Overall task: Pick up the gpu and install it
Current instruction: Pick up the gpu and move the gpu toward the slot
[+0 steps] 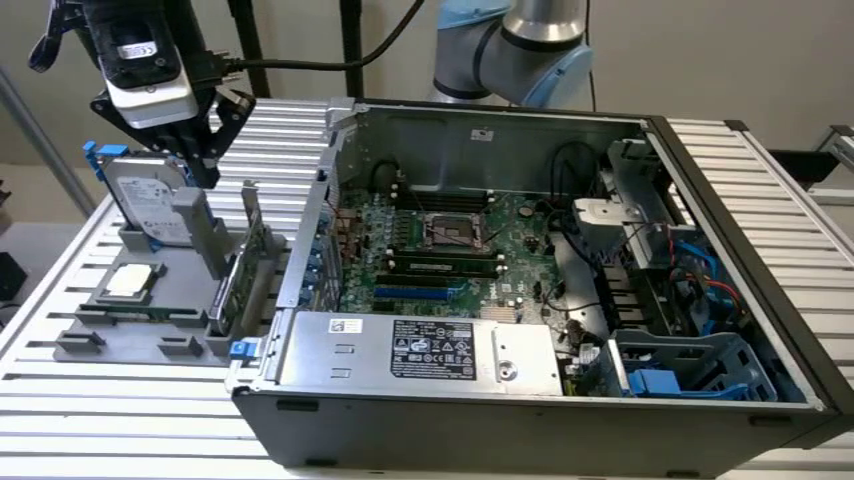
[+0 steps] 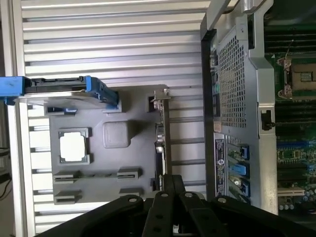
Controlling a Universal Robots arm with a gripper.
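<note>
The gpu [image 1: 243, 283] stands on edge in a slot of the grey holder [image 1: 134, 335], its silver bracket pointing up, just outside the computer case's wall. In the wrist view the gpu [image 2: 160, 143] appears edge-on as a thin strip. My gripper [image 1: 202, 168] hangs above the card, to the right of the hard drive. Its fingers [image 2: 170, 190] meet with nothing between them. The open case's motherboard [image 1: 441, 245] shows a blue expansion slot [image 1: 420, 293].
A silver hard drive [image 1: 144, 200] in a blue-edged frame stands in the holder beside the card. A small square silver chip [image 1: 130, 281] lies flat in it. The case [image 1: 561, 415] holds a power supply [image 1: 427, 350] near its front wall, plus cables and drive cages on the exterior view's right.
</note>
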